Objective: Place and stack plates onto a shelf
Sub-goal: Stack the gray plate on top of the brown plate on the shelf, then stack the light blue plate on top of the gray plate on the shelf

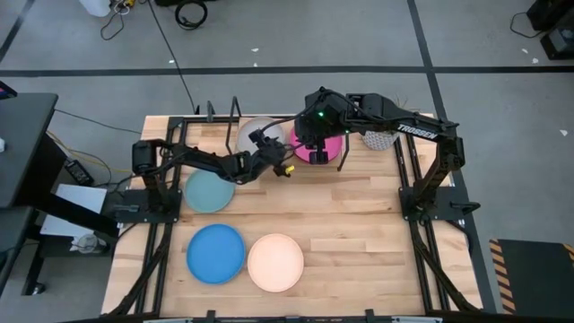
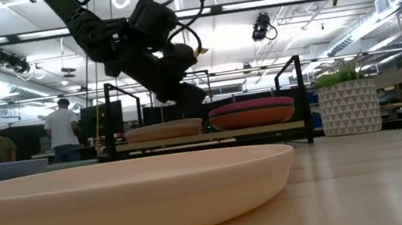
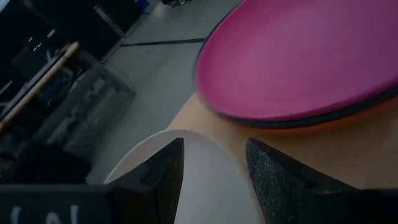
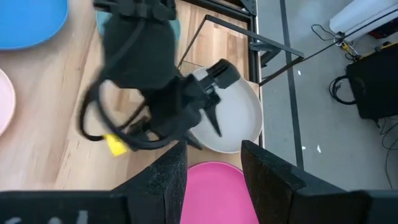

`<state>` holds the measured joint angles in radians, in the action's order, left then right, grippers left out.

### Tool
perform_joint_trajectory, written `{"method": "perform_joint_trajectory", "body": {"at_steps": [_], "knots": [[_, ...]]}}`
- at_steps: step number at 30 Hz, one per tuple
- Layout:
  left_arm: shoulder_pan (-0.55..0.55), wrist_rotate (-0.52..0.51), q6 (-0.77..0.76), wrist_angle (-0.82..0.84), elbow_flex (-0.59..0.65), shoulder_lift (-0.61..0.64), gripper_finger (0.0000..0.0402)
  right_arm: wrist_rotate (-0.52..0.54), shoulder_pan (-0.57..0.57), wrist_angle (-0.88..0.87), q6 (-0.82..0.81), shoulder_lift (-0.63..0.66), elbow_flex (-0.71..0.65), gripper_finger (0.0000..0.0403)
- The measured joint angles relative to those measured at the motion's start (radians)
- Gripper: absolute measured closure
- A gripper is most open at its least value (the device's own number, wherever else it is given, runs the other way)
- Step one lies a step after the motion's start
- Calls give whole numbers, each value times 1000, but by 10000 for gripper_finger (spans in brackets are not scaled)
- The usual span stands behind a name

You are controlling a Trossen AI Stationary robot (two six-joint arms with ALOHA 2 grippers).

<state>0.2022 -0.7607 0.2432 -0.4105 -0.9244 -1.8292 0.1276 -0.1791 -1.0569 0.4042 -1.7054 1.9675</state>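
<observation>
The shelf (image 1: 359,163) stands at the table's far side. A pale cream plate (image 1: 256,133) lies on its left half. On its right half a magenta plate (image 1: 330,145) tops a stack over a dark teal and an orange one (image 2: 252,115). My left gripper (image 1: 272,146) hangs open just above the pale plate's (image 3: 193,186) right edge, clear of it in the low view (image 2: 186,92). My right gripper (image 4: 214,152) is open, high above the magenta plate (image 4: 214,190).
On the table in front of the shelf lie a light blue plate (image 1: 208,190), a bright blue plate (image 1: 215,253) and a peach plate (image 1: 275,262). A potted plant (image 1: 378,136) stands right of the shelf. People (image 2: 61,128) stand in the room beyond.
</observation>
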Motion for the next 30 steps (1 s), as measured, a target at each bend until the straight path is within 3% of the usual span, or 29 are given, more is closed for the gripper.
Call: {"method": "perform_joint_trajectory", "body": {"at_steps": [9,16,23,30], "knots": [[52,22,-32,-11,1,-68,222,-51,1,-1,-7,0,0,246],[-27,-68,104,0,-2,72,222,-47,-2,-3,-3,0,0,246],[-131,1,11,319,-3,224,222,-40,6,-51,-45,15,-14,251],[-258,-1,-209,646,-1,356,222,-40,41,118,-94,135,-244,261]]}}
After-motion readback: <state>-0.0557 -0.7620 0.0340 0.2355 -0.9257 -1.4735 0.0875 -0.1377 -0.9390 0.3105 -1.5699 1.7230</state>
